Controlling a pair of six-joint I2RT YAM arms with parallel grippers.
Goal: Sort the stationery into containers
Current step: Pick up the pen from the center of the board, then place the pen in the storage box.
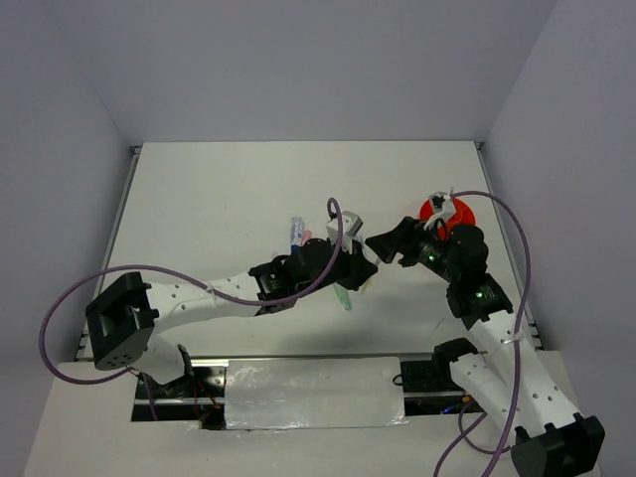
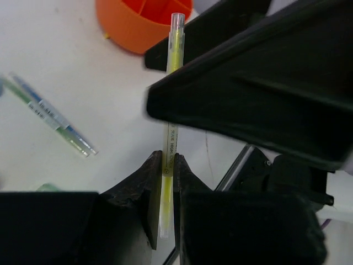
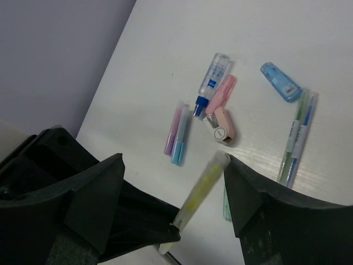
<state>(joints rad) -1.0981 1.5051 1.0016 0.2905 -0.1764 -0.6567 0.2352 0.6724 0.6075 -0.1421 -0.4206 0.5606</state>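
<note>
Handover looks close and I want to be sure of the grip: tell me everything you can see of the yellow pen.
The yellow pen is a thin, translucent plastic stick with a clear capped tip and small print along its barrel. The left pincer is shut on its rear end, holding it above the table with the capped tip towards the orange cup. Its free end lies between the open fingers of the right pincer; no contact with them shows.

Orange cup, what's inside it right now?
Only divider walls show inside the orange cup; no stationery visible. The yellow highlighter and frame edge hide the rest.
</note>
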